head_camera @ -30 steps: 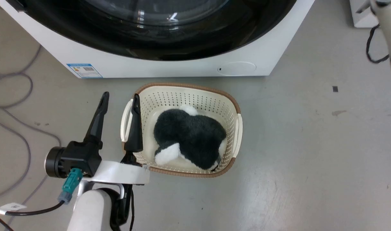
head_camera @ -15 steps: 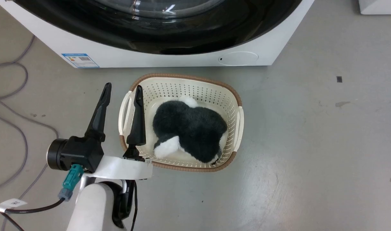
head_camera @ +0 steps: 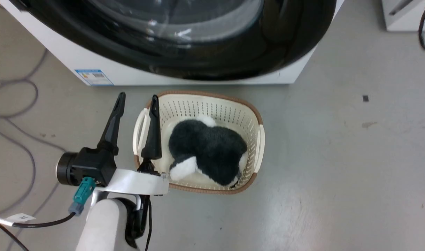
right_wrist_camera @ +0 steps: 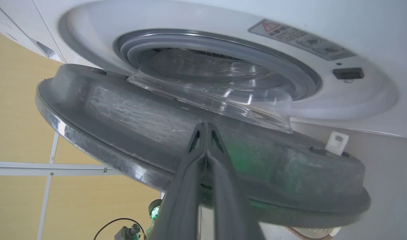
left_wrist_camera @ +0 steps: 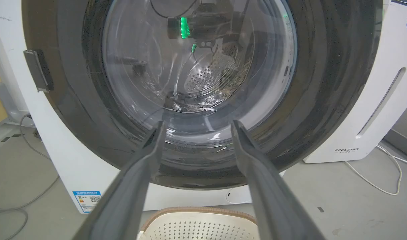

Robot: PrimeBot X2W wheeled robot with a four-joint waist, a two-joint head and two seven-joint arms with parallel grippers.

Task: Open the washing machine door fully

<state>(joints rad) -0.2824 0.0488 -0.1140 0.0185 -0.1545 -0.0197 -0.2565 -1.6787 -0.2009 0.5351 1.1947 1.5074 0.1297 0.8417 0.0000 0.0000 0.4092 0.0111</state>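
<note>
The left gripper (head_camera: pixel 137 96) hangs near-left with its fingers spread wide and empty, the right one over the left handle of the cream basket (head_camera: pixel 260 139), which holds a plush toy (head_camera: pixel 209 150). Beyond, on the washing machine (head_camera: pixel 94 66), the washing machine door (head_camera: pixel 268 52) stands ajar. The right gripper (right_wrist_camera: pixel 205 128), its fingers pressed together, has its tips at the door's inner face.

— What stands in the way near the washing machine (head_camera: pixel 73 57)?
— A basket (head_camera: pixel 258 139) holding a plush toy (head_camera: pixel 209 150) sits on the floor (head_camera: pixel 338 157) just in front, below the washing machine door (head_camera: pixel 184 52). Cables (head_camera: pixel 36 93) loop at the left.
— Any free room?
— Bare floor right of the basket, out to the white appliance (head_camera: pixel 397 17) at the far right. The door stands ajar, with a gap behind it.
</note>
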